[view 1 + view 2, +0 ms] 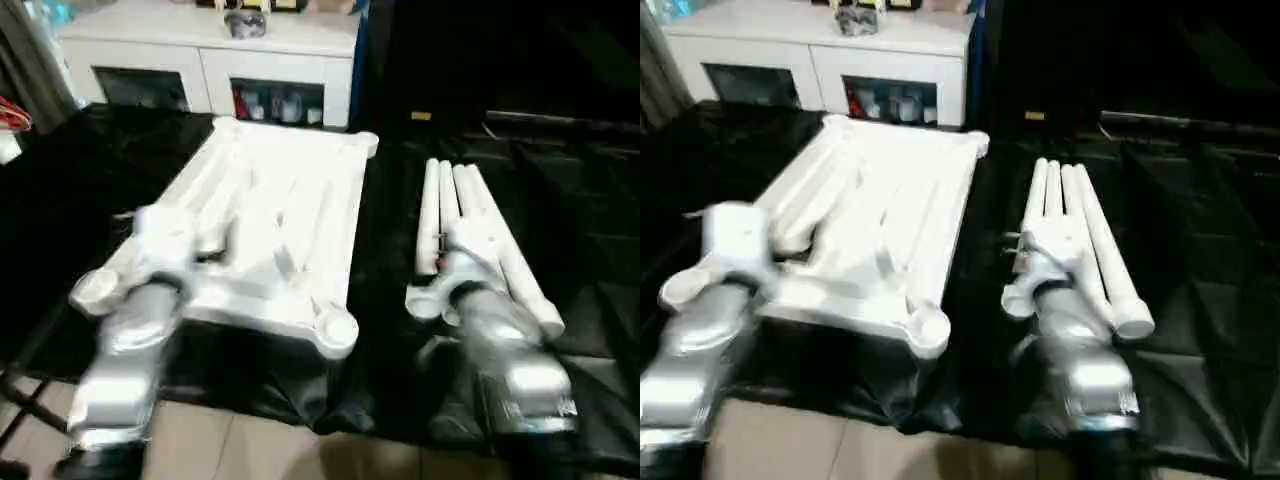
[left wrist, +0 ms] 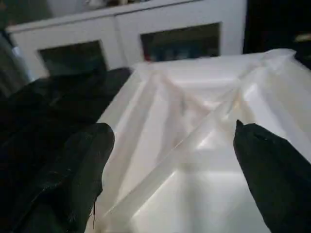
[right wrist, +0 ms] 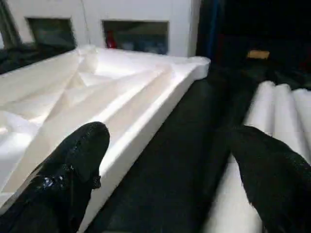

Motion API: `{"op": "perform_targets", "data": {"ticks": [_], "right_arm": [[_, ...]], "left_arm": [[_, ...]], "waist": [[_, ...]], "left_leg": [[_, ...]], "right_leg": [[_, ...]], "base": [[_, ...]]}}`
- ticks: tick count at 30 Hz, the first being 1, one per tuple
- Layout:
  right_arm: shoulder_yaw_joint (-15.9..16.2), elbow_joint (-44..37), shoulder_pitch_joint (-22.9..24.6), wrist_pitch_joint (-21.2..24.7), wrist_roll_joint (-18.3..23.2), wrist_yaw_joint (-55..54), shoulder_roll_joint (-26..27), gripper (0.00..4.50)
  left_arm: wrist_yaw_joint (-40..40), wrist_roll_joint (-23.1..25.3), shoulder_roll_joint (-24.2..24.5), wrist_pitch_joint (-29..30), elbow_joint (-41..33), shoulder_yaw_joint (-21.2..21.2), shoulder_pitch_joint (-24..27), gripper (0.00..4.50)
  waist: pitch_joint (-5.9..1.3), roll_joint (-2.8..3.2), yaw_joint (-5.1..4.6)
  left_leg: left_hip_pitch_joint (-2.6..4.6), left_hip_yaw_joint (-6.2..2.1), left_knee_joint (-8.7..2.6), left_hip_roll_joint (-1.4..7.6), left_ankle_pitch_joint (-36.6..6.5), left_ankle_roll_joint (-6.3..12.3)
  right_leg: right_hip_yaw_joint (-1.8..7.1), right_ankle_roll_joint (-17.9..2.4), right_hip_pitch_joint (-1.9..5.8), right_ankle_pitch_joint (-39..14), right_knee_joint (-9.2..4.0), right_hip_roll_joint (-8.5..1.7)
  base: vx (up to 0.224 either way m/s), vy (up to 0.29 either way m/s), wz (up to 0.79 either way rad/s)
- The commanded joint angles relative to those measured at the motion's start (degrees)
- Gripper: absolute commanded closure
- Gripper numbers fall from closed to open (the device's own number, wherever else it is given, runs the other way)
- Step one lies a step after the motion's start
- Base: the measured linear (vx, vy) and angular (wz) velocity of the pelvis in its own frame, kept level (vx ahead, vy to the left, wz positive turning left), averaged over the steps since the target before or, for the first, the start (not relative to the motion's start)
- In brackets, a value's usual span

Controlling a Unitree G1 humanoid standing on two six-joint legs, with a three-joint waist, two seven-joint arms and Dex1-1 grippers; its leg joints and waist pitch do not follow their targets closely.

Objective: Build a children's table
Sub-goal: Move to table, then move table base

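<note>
With both tools spread wide and empty, the left tool (image 2: 170,160) over the upturned tabletop (image 1: 270,230), I steer the right tool (image 3: 170,160) to the left edge of the legs (image 1: 470,230) bundled just beside it.

L arm (image 1: 125,350): silver forearm reaching fwd over near-left corner of the table top (image 1: 300,190), wrist above its near edge. L gripper (image 2: 175,160): black fingers (image 2: 73,170) spread wide, nothing between. R arm (image 1: 510,350): fwd, to the top's right. R gripper (image 3: 170,165): fingers wide apart, empty.
</note>
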Motion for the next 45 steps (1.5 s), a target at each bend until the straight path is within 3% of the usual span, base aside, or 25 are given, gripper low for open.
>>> {"op": "perform_targets", "data": {"ticks": [1, 2, 3, 4, 5, 6, 7, 9, 10, 11, 13, 15, 18, 19, 20, 21, 22, 24, 25, 26, 29, 34, 37, 41, 45], "right_arm": [[-1.33, 0.75, -0.35, 0.89, -0.03, -0.24, -1.38, 0.09], [-1.18, 0.85, -0.53, 0.91, -0.19, 0.0, -1.56, 0.09], [-0.94, 0.92, -0.64, 0.82, -0.42, 0.51, -1.8, 0.09], [-0.76, 0.95, -0.7, 0.76, -0.54, 0.96, -2.0, 0.09], [-0.5, 1.03, -0.85, 0.81, -0.38, 1.96, -2.37, 0.09], [-0.1, 1.18, -1.14, 0.77, -0.33, 3.42, -3.06, 0.09], [-0.1, 1.18, -1.14, 0.77, -0.33, 3.42, -3.06, 0.09], [0.58, 1.18, -1.5, 0.55, 0.43, 6.09, -4.29, 0.09], [1.08, 0.78, -1.84, 0.93, 2.73, 10.59, -6.24, 0.09], [1.47, 0.51, -2.01, 1.0, 3.31, 12.62, -7.35, 0.09], [2.36, 0.12, -2.36, 1.08, 4.14, 16.89, -9.71, 0.09], [3.28, -0.07, -2.68, 1.54, 4.68, 21.09, -11.95, 0.09], [5.33, -0.23, -3.27, 2.14, 5.35, 28.77, -16.15, 0.09], [5.5, -0.25, -3.38, 2.34, 5.58, 29.68, -16.62, 0.09], [6.72, -0.5, -3.76, 2.35, 6.36, 34.05, -19.01, 0.09], [6.72, -0.5, -3.76, 2.35, 6.36, 34.05, -19.01, 0.09], [7.23, -0.63, -3.87, 2.34, 6.6, 35.71, -19.98, 0.09], [7.93, -0.69, -4.05, 2.12, 6.71, 37.42, -21.22, 0.09], [8.94, -0.91, -4.47, 2.17, 7.51, 40.59, -22.97, 0.03], [9.23, -0.94, -4.65, 2.22, 7.86, 41.7, -23.52, 0.03], [9.97, -0.77, -5.08, 1.59, 7.57, 43.92, -24.5, 0.03], [11.53, -2.38, -5.06, 2.72, 8.4, 47.22, -25.6, 0.03], [12.07, -2.84, -4.76, 2.59, 8.33, 47.77, -25.98, 0.03], [12.42, -3.28, -4.06, 2.72, 8.29, 48.97, -26.64, 0.03], [12.47, -3.76, -3.67, 3.23, 8.27, 49.43, -26.77, 0.03]], "left_arm": [[-0.22, 0.21, -0.14, 0.71, -1.22, -0.93, -0.19, 0.02], [-0.22, 0.21, -0.03, 0.69, -1.26, -0.87, -0.15, 0.02], [-0.23, 0.24, 0.25, 0.64, -1.2, -0.87, -0.23, 0.02], [-0.23, 0.24, 0.49, 0.6, -1.17, -0.89, -0.3, 0.02], [-0.51, 0.16, 0.87, 0.38, -1.12, -0.85, -0.43, 0.02], [-1.27, -0.07, 1.45, -0.33, -1.1, -0.69, -0.53, 0.02], [-1.27, -0.07, 1.45, -0.33, -1.1, -0.69, -0.53, 0.02], [-3.5, -0.82, 2.43, -0.42, -1.24, -0.85, -0.46, 0.02], [-8.66, -3.53, 4.11, 0.62, -1.96, -1.47, 0.34, 0.02], [-11.39, -3.95, 5.56, 0.26, -2.45, -2.59, 0.88, 0.02], [-16.89, -4.55, 8.7, -0.27, -3.03, -5.16, 1.89, 0.02], [-21.69, -5.35, 11.34, -0.63, -3.0, -7.17, 2.53, 0.02], [-29.03, -5.41, 15.65, -2.46, -1.29, -10.44, 2.19, 0.02], [-30.14, -5.44, 16.16, -2.81, -1.04, -10.88, 2.03, 0.02], [-34.77, -6.22, 17.8, -3.17, -0.09, -12.42, 1.15, 0.02], [-34.77, -6.22, 17.8, -3.17, -0.09, -12.42, 1.15, 0.02], [-35.85, -6.19, 18.08, -4.07, 0.52, -12.8, 0.68, 0.02], [-37.91, -6.7, 18.42, -5.26, 1.23, -13.31, 0.15, 0.02], [-42.82, -6.58, 20.44, -4.59, 3.06, -16.11, -1.65, 0.3], [-44.52, -6.41, 21.19, -4.29, 3.8, -17.16, -2.33, 0.38], [-48.64, -7.06, 21.8, -2.95, 6.29, -19.39, -4.37, 0.58], [-54.61, -3.7, 21.34, -8.64, 15.99, -23.84, -10.05, 1.14], [-57.4, -4.38, 21.2, -8.93, 18.25, -24.66, -11.94, 1.29], [-57.97, -1.66, 21.03, -10.6, 22.94, -26.87, -15.43, 1.6], [-59.09, -2.29, 19.89, -10.88, 26.07, -26.86, -17.38, 1.9]], "waist": [[-2.5, -2.72, 1.62], [-3.78, -1.64, 2.97], [-4.29, -1.3, 2.56], [-4.33, 0.02, 2.07], [-4.35, 0.22, 1.94], [-4.43, 0.15, 1.99], [-4.28, 0.15, 1.92], [-3.7, 0.27, 1.97], [-3.33, 0.3, 2.12], [-3.22, 0.59, 2.51], [-2.95, 0.46, 2.5], [-2.58, 0.82, 2.7], [-2.19, -0.07, 2.83], [-2.2, 0.07, 2.97], [-2.17, -0.42, 2.82], [-2.19, -0.26, 3.07], [-2.11, -0.85, 2.88], [-2.15, -0.74, 3.1], [-2.18, -1.08, 3.0], [-2.29, -0.88, 3.06], [-2.64, -1.06, 3.02], [-2.85, -0.91, 3.53], [-2.85, -0.96, 3.82], [-2.75, -1.15, 3.97], [-2.89, -0.92, 4.02]], "left_leg": [[-5.39, -0.63, -1.04, -1.17, 0.72, 7.7], [-6.02, -3.19, -0.51, 0.01, 5.05, 8.18], [-6.79, -3.51, -1.15, -0.14, 9.74, 7.01], [-5.79, -3.92, -2.55, -0.3, 18.0, 3.77], [-5.4, -4.1, -2.53, -0.18, 19.03, 3.07], [-4.49, -4.26, -2.35, 0.27, 17.66, 1.49], [-4.32, -4.39, -2.6, 0.54, 16.41, 0.77], [-3.63, -4.74, -3.35, 1.48, 11.78, -1.03], [-3.04, -5.01, -4.14, 2.4, 6.47, -2.12], [-2.5, -4.89, -4.53, 2.92, 3.71, -2.4], [-2.48, -4.69, -4.88, 3.21, 1.75, -2.11], [-2.25, -4.11, -5.29, 3.35, -1.26, -2.23], [-2.55, -3.59, -5.7, 3.3, -4.23, -0.85], [-2.53, -3.58, -5.73, 3.3, -4.77, -0.75], [-2.52, -3.29, -5.87, 3.32, -5.35, -0.59], [-2.3, -3.21, -5.88, 3.38, -5.25, -0.44], [-2.39, -2.87, -5.9, 3.41, -5.08, -0.1], [-2.34, -2.57, -5.94, 3.53, -5.1, 0.2], [-2.5, -2.52, -6.0, 3.5, -4.7, 0.38], [-2.55, -2.53, -5.98, 3.44, -3.61, 0.85], [-2.87, -2.42, -5.67, 3.38, -0.29, 1.69], [-2.94, -2.26, -5.38, 3.36, 2.07, 3.37], [-2.82, -2.2, -5.45, 3.49, 1.43, 2.99], [-2.89, -2.23, -5.56, 3.57, 0.62, 2.86], [-2.8, -2.21, -5.48, 3.62, 0.91, 2.62]], "right_leg": [[5.61, -9.83, 5.24, 18.92, -6.81, -5.06], [7.47, -7.9, 6.25, 33.99, -6.1, -8.77], [6.04, -6.32, 6.43, 43.13, -3.94, -6.66], [3.0, -1.78, 4.72, 59.39, -1.75, -2.72], [2.57, -1.12, 4.4, 60.4, -1.63, -2.22], [2.46, -0.49, 4.12, 57.92, -2.06, -1.77], [2.45, -0.72, 4.03, 55.41, -2.28, -1.78], [2.38, -2.35, 3.43, 44.89, -3.29, -2.14], [2.54, -4.64, 3.05, 33.67, -4.18, -2.77], [2.53, -6.19, 2.47, 26.97, -4.84, -3.05], [2.59, -7.61, 2.28, 21.89, -5.21, -3.19], [2.66, -9.02, 1.65, 15.14, -5.84, -3.4], [2.91, -10.05, 1.52, 8.15, -6.66, -3.91], [2.91, -10.17, 1.52, 6.84, -6.73, -4.03], [2.97, -10.4, 1.39, 5.11, -6.94, -4.05], [2.95, -10.47, 1.19, 3.77, -6.99, -4.1], [2.96, -10.83, 1.08, 3.73, -7.12, -4.08], [2.94, -11.12, 0.91, 3.14, -7.14, -4.28], [2.92, -11.21, 0.98, 3.56, -7.12, -4.28], [2.8, -10.9, 0.81, 4.59, -6.85, -4.09], [2.76, -11.37, 0.98, 9.38, -6.33, -4.15], [2.76, -12.22, 1.01, 14.02, -6.08, -4.31], [2.76, -12.84, 0.99, 13.47, -6.1, -4.45], [2.75, -13.04, 1.12, 12.61, -6.13, -4.48], [2.73, -13.64, 1.07, 13.15, -6.06, -4.54]], "base": [[0.097, -0.042, -0.24], [0.097, -0.042, -0.24], [0.094, -0.045, -0.08], [0.0, 0.0, 0.0], [0.0, 0.0, 0.0], [0.0, 0.0, 0.0], [0.0, 0.0, 0.0], [0.0, 0.0, 0.0], [0.0, 0.0, 0.0], [0.0, 0.0, 0.0], [-0.026, 0.009, 0.02], [-0.053, 0.019, 0.04], [-0.057, 0.013, 0.03], [0.0, 0.0, 0.0], [0.0, 0.0, 0.0], [0.0, 0.0, 0.0], [0.0, 0.0, 0.0], [0.0, 0.0, 0.0], [0.0, 0.0, 0.0], [0.0, 0.0, 0.0], [0.0, 0.0, 0.0], [0.0, 0.0, 0.0], [0.0, 0.0, 0.0], [0.0, 0.0, 0.0], [0.0, 0.0, 0.0]]}}
